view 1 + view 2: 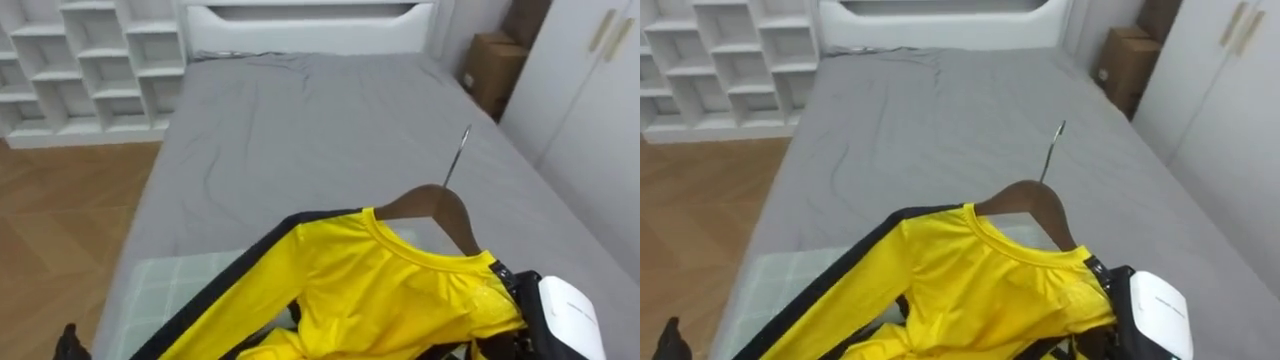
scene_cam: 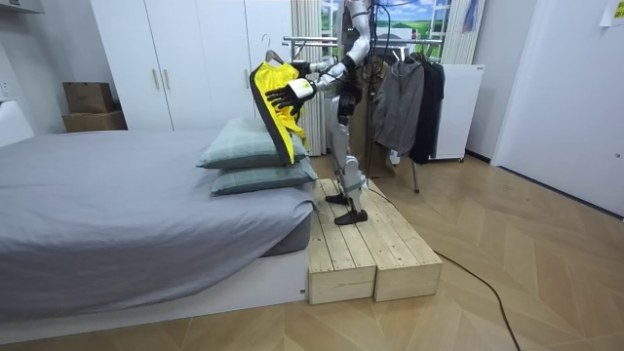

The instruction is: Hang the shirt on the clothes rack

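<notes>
- The yellow shirt is on a wooden hanger, held in the air over the foot of the grey bed. Its metal hook points up and away from the robot.
- The right hand shows at the lower right of the eye views. It is clenched on the shirt-covered end of the hanger and carries the whole load.
- The left hand is released, its fingers spread flat beside the cloth and gripping nothing.
- In the room view the robot stands on a wooden platform at the foot of the bed, facing 2 stacked pillows. The clothes rack, with dark garments on it, is behind the robot.
- My judgement is that the shirt is ready and the step in hand is carrying it round to the rack.
- The left shoulder of the hanger is buried in cloth, so the shirt may not be fully seated there. It is worth smoothing that side with the free left hand first.
- To do it well, keep the right hand's grasp firm and the hook upright through the turn.
- Let the left hand gather the loose sleeve so that it does not drag on the pillows.
- Step carefully, since the platform is narrow.
- At the rack, pick a gap clear of the dark garments. Lift the hook above the rail and lower it on, and let go only once the rail takes the weight.
</notes>
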Robot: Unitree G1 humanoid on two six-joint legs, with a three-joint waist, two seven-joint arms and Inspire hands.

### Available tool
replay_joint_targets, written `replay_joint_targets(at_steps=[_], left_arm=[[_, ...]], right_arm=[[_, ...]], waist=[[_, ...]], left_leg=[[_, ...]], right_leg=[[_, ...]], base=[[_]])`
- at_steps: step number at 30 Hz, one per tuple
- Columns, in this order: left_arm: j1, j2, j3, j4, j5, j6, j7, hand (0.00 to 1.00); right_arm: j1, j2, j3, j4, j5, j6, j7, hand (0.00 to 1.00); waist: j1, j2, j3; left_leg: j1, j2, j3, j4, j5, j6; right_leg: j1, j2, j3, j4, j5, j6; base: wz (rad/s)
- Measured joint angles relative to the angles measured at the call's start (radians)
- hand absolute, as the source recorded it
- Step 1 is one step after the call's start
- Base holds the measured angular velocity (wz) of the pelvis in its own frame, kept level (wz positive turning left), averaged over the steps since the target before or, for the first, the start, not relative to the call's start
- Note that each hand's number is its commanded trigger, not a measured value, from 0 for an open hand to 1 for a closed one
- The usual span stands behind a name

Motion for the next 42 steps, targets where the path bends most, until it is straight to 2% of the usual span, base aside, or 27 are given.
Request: replay_joint_targets(at_steps=[4,5,7,10,11,12,13,14,15,16,17,19,20,21,22,23,24,25,26,27,29,35,37,38,39,40,42], left_arm=[[-0.015,-0.004,-0.012,0.018,-0.017,0.003,0.002,0.0],[-0.015,-0.004,-0.015,0.024,-0.016,0.003,0.004,0.0],[-0.017,-0.004,-0.018,0.032,-0.015,0.01,0.005,0.0],[-0.021,-0.003,-0.018,0.058,-0.016,0.01,0.007,0.0],[-0.02,-0.001,-0.019,0.077,-0.016,0.015,0.011,0.0],[-0.012,-0.001,-0.02,0.094,-0.017,0.025,0.011,0.0],[-0.005,-0.001,-0.02,0.098,-0.018,0.026,0.011,0.0],[0.001,-0.004,-0.029,0.112,-0.017,0.026,0.01,0.0],[0.001,-0.004,-0.041,0.129,-0.027,0.026,0.011,0.0],[0.0,-0.008,-0.047,0.135,-0.036,0.024,0.011,0.0],[-0.002,-0.015,-0.062,0.142,-0.042,0.02,0.017,0.0],[-0.013,-0.03,-0.076,0.144,-0.043,0.019,0.03,0.0],[-0.019,-0.04,-0.079,0.144,-0.049,0.019,0.048,0.0],[-0.02,-0.047,-0.078,0.144,-0.05,0.019,0.07,0.0],[-0.021,-0.049,-0.078,0.144,-0.05,0.019,0.078,0.0],[-0.029,-0.052,-0.079,0.147,-0.063,0.016,0.093,0.0],[-0.047,-0.056,-0.081,0.157,-0.08,0.011,0.107,0.0],[-0.063,-0.055,-0.081,0.156,-0.081,0.011,0.11,0.0],[-0.09,-0.043,-0.081,0.151,-0.082,0.008,0.119,0.0],[-0.111,-0.033,-0.086,0.148,-0.084,0.006,0.136,0.0],[-0.122,-0.019,-0.107,0.149,-0.085,0.004,0.15,0.0],[-0.123,-0.01,-0.154,0.165,-0.106,-0.002,0.155,0.0],[-0.122,-0.01,-0.153,0.167,-0.114,-0.002,0.156,0.0],[-0.122,-0.009,-0.152,0.17,-0.119,-0.002,0.158,0.0],[-0.125,-0.009,-0.141,0.172,-0.125,-0.002,0.159,0.0],[-0.128,-0.009,-0.134,0.175,-0.126,-0.002,0.159,0.0],[-0.131,-0.01,-0.107,0.18,-0.125,-0.002,0.159,0.0]], right_arm=[[0.0,0.002,-0.001,0.0,0.003,0.002,-0.002,1.0],[0.0,0.001,-0.002,0.0,0.004,0.002,-0.002,1.0],[0.0,0.001,-0.001,0.0,0.004,0.002,-0.002,1.0],[-0.002,0.0,0.0,-0.009,0.001,0.0,-0.002,1.0],[-0.009,0.0,0.001,-0.022,-0.008,0.0,-0.002,1.0],[-0.011,-0.001,0.003,-0.044,-0.015,-0.001,-0.002,1.0],[-0.011,-0.005,0.002,-0.063,-0.019,-0.001,-0.003,1.0],[-0.015,-0.01,0.002,-0.1,-0.03,-0.004,-0.009,1.0],[-0.021,-0.012,0.004,-0.119,-0.043,-0.014,-0.028,1.0],[-0.022,-0.014,0.005,-0.125,-0.047,-0.016,-0.038,1.0],[-0.023,-0.014,0.006,-0.128,-0.049,-0.017,-0.048,1.0],[-0.024,-0.017,0.01,-0.128,-0.047,-0.014,-0.05,1.0],[-0.024,-0.019,0.02,-0.128,-0.048,-0.012,-0.048,1.0],[-0.024,-0.025,0.038,-0.128,-0.048,-0.012,-0.048,1.0],[-0.024,-0.029,0.047,-0.128,-0.048,-0.012,-0.048,1.0],[-0.024,-0.037,0.054,-0.128,-0.053,-0.012,-0.048,1.0],[-0.027,-0.043,0.049,-0.134,-0.065,-0.012,-0.049,1.0],[-0.03,-0.045,0.043,-0.137,-0.067,-0.012,-0.052,1.0],[-0.031,-0.036,0.042,-0.141,-0.073,-0.008,-0.053,1.0],[-0.03,-0.034,0.042,-0.151,-0.084,-0.008,-0.053,1.0],[-0.03,-0.035,0.042,-0.175,-0.086,-0.01,-0.057,1.0],[-0.041,-0.023,0.038,-0.201,-0.084,-0.01,-0.102,1.0],[-0.049,-0.024,0.038,-0.201,-0.082,-0.008,-0.102,1.0],[-0.049,-0.023,0.041,-0.2,-0.079,-0.002,-0.102,1.0],[-0.051,-0.022,0.045,-0.2,-0.082,0.007,-0.101,1.0],[-0.051,-0.022,0.046,-0.2,-0.085,0.012,-0.101,1.0],[-0.051,-0.023,0.053,-0.194,-0.083,0.031,-0.1,1.0]], waist=[[-0.032,-0.007,0.0017],[-0.037,-0.012,0.0046],[-0.044,-0.019,0.0023],[-0.051,-0.031,-0.0012],[-0.05,-0.039,0.0011],[-0.039,-0.046,-0.0009],[-0.034,-0.043,-0.0004],[-0.03,-0.029,0.0048],[-0.032,-0.026,0.0066],[-0.032,-0.027,0.0054],[-0.032,-0.031,0.0024],[-0.03,-0.032,0.0014],[-0.023,-0.032,0.0014],[-0.015,-0.029,-0.0008],[-0.009,-0.027,-0.0018],[-0.002,-0.017,-0.0072],[-0.007,0.003,-0.0201],[-0.008,0.01,-0.02],[-0.01,0.0,-0.0188],[-0.021,-0.018,-0.0179],[-0.028,-0.029,-0.015],[-0.029,-0.015,-0.0056],[-0.007,-0.005,0.0005],[0.002,0.008,-0.0017],[0.016,0.015,-0.0022],[0.023,0.017,-0.0019],[0.03,0.019,-0.0022]], left_leg=[[-0.001,0.013,0.057,0.015,-0.014,-0.006],[0.004,0.019,0.076,0.025,-0.02,-0.013],[0.007,0.036,0.111,0.05,-0.032,-0.023],[0.005,0.086,0.159,0.134,-0.069,-0.054],[-0.002,0.109,0.178,0.213,-0.087,-0.065],[-0.022,0.142,0.164,0.33,-0.085,-0.063],[-0.038,0.158,0.137,0.391,-0.082,-0.058],[-0.076,0.181,0.052,0.504,-0.064,-0.044],[-0.12,0.171,-0.054,0.577,-0.043,-0.037],[-0.138,0.153,-0.11,0.585,-0.048,-0.04],[-0.171,0.117,-0.185,0.569,-0.054,-0.039],[-0.218,0.062,-0.28,0.485,-0.057,-0.043],[-0.239,0.027,-0.365,0.4,-0.055,-0.048],[-0.247,0.002,-0.422,0.312,-0.05,-0.052],[-0.248,-0.004,-0.448,0.272,-0.045,-0.051],[-0.25,-0.017,-0.5,0.22,-0.027,-0.06],[-0.243,-0.03,-0.523,0.179,-0.005,-0.052],[-0.24,-0.036,-0.536,0.162,0.032,-0.051],[-0.224,-0.04,-0.512,0.146,0.033,-0.043],[-0.21,-0.056,-0.491,0.124,0.039,-0.035],[-0.182,-0.062,-0.46,0.094,0.038,-0.024],[-0.111,-0.06,-0.413,0.026,0.03,-0.008],[-0.099,-0.056,-0.386,0.009,0.029,-0.007],[-0.096,-0.051,-0.37,-0.002,0.029,-0.007],[-0.096,-0.049,-0.349,-0.007,0.028,-0.007],[-0.096,-0.048,-0.341,-0.007,0.028,-0.007],[-0.094,-0.042,-0.317,-0.007,0.028,-0.007]], right_leg=[[-0.024,-0.002,-0.032,0.013,0.005,-0.013],[-0.026,0.007,-0.019,0.012,0.005,-0.019],[-0.04,0.028,0.009,0.017,0.001,-0.03],[-0.051,0.059,0.032,0.044,-0.02,-0.055],[-0.063,0.07,0.067,0.079,-0.043,-0.065],[-0.067,0.086,0.109,0.101,-0.053,-0.075],[-0.065,0.1,0.139,0.105,-0.057,-0.081],[-0.052,0.132,0.194,0.108,-0.06,-0.091],[-0.043,0.15,0.257,0.116,-0.064,-0.097],[-0.041,0.153,0.281,0.118,-0.065,-0.098],[-0.039,0.155,0.327,0.119,-0.065,-0.097],[-0.04,0.166,0.407,0.117,-0.058,-0.092],[-0.041,0.176,0.469,0.114,-0.053,-0.087],[-0.042,0.187,0.527,0.114,-0.046,-0.081],[-0.043,0.189,0.55,0.115,-0.044,-0.08],[-0.056,0.204,0.604,0.118,-0.041,-0.071],[-0.068,0.225,0.639,0.122,-0.041,-0.06],[-0.075,0.234,0.656,0.13,-0.044,-0.054],[-0.084,0.23,0.675,0.142,-0.05,-0.041],[-0.087,0.217,0.667,0.136,-0.051,-0.032],[-0.072,0.204,0.651,0.11,-0.049,-0.025],[-0.023,0.193,0.664,0.046,-0.046,-0.021],[-0.027,0.196,0.664,0.04,-0.045,-0.022],[-0.037,0.195,0.637,0.034,-0.043,-0.026],[-0.055,0.184,0.578,0.037,-0.041,-0.03],[-0.061,0.178,0.559,0.038,-0.041,-0.033],[-0.059,0.184,0.566,0.037,-0.04,-0.04]], base=[[-0.51],[-0.51],[-0.56],[-0.54],[-0.95],[-1.08],[-1.29],[-1.29],[-1.22],[-1.16],[-1.17],[-1.33],[-1.62],[-1.69],[-1.72],[-1.46],[-1.27],[-0.93],[-0.64],[-0.58],[-0.41],[-0.23],[-0.4],[-0.46],[-0.48],[-0.41],[-0.22]])
